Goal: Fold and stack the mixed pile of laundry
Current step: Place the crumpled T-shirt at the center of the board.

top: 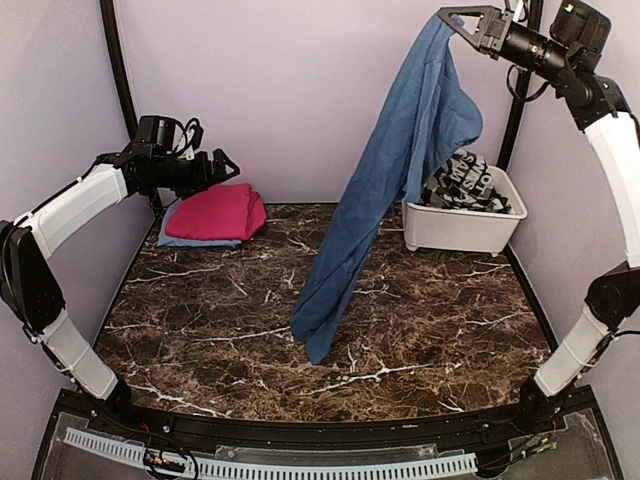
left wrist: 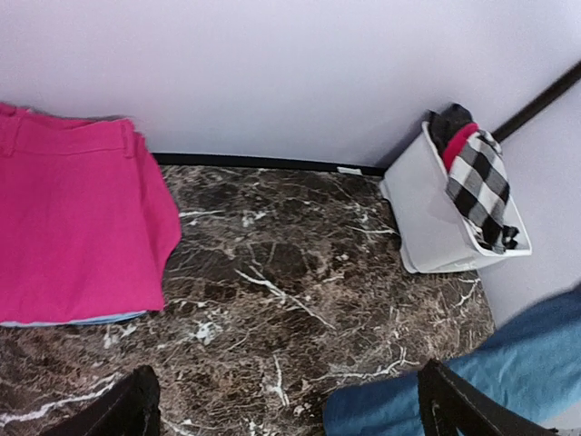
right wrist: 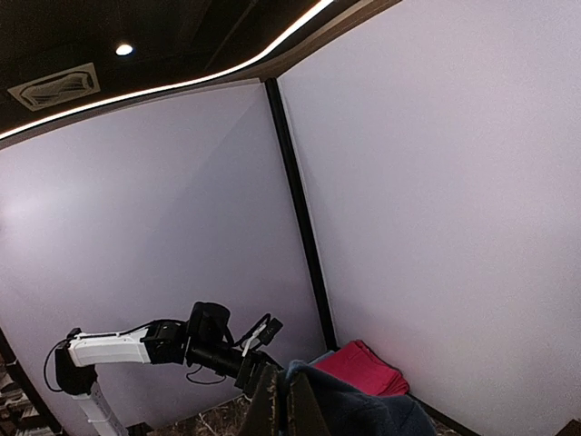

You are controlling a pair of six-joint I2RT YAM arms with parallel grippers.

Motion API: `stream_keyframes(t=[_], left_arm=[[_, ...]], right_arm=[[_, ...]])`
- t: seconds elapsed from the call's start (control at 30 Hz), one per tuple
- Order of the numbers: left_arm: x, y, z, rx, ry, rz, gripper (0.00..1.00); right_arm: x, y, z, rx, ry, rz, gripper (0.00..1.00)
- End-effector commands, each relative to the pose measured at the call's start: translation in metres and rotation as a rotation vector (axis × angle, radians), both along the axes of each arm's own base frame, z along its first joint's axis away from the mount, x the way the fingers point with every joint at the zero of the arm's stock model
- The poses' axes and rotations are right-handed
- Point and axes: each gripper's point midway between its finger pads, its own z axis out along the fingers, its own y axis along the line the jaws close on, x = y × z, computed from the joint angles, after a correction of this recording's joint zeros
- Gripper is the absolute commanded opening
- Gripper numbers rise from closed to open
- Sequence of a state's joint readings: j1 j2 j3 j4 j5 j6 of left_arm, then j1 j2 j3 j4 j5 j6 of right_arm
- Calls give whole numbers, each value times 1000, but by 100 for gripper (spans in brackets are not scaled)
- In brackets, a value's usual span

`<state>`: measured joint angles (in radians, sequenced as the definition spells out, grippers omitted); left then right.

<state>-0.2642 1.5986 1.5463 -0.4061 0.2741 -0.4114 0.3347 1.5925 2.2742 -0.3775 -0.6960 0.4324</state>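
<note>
Now: blue cloth held high, ready to be spread

Clearly the blue cloth (top: 390,190) is the piece in work. It hangs in one long drape from the upper right down toward the middle of the tabletop (top: 200,330). Whether its lower end touches the marble I cannot tell. I think it is lifted so high so that its own weight pulls it straight and a second corner becomes easy to find.

At the back left lies the magenta cloth (top: 215,212), folded flat on top of a light-blue piece (top: 175,240), of which only an edge shows. This seems to be the finished stack. The checked garment (top: 470,185) waits in the white tub (top: 460,228) at the back right, partly hanging over the rim, with something red and something dark beside it in the left wrist view.

The right end effector (top: 462,28) is clamped together on the top edge of the blue cloth. The left end effector (top: 215,168) hovers above the stack, its fingers (left wrist: 127,409) wide apart, holding nothing. Probably it will take the free side of the cloth next.
</note>
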Motion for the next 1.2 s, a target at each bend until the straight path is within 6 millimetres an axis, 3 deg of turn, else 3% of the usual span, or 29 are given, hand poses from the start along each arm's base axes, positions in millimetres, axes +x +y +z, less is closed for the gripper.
stream_keyframes(t=[0.0,0.07,0.17,0.27,0.4,0.5,0.6,0.77,0.8,0.83,0.87,0.9,0.93,0.97,1.0,1.03,1.07,1.1,1.17], left_arm=[[-59,-81,65,-48,-296,-346,97],[-85,-111,83,-53,-395,-454,96],[-107,-143,95,-72,-451,-556,93],[-146,-188,107,-89,-530,-683,91],[-186,-234,129,-130,-654,-756,91],[-181,-253,136,-137,-657,-723,94],[-165,-269,127,-100,-641,-670,99],[-138,-278,127,-41,-650,-582,99],[-139,-283,117,-29,-627,-614,96],[-140,-285,123,-28,-636,-630,82],[-141,-284,120,-16,-621,-636,72],[-140,-282,119,-10,-616,-626,50],[-138,-272,129,-5,-633,-584,39],[-134,-264,124,7,-625,-556,18],[-133,-245,143,-8,-658,-500,5],[-124,-230,139,-2,-642,-458,2],[-126,-207,163,-25,-682,-404,0],[-111,-181,167,-17,-679,-325,0],[-112,-127,210,-57,-743,-210,0]], right_arm=[[-16,4,16,43,-55,76,0],[-12,8,6,54,-38,83,0],[-4,10,0,59,-6,55,0],[4,10,-2,85,12,-18,0],[6,26,-5,96,22,-1,0],[6,43,-10,85,35,37,0],[2,56,-12,80,39,72,0],[-4,64,-13,80,36,100,0],[-5,65,-13,78,35,101,0],[-5,64,-13,76,32,96,0],[-5,64,-13,71,29,87,0],[-4,62,-13,65,27,74,0],[-3,60,-13,58,22,58,0],[-3,57,-13,53,18,35,0],[-1,54,-14,49,16,11,0],[2,51,-17,43,17,-16,0],[6,49,-20,37,23,-44,0],[10,48,-24,29,29,-66,0],[19,51,-34,16,50,-74,0]])
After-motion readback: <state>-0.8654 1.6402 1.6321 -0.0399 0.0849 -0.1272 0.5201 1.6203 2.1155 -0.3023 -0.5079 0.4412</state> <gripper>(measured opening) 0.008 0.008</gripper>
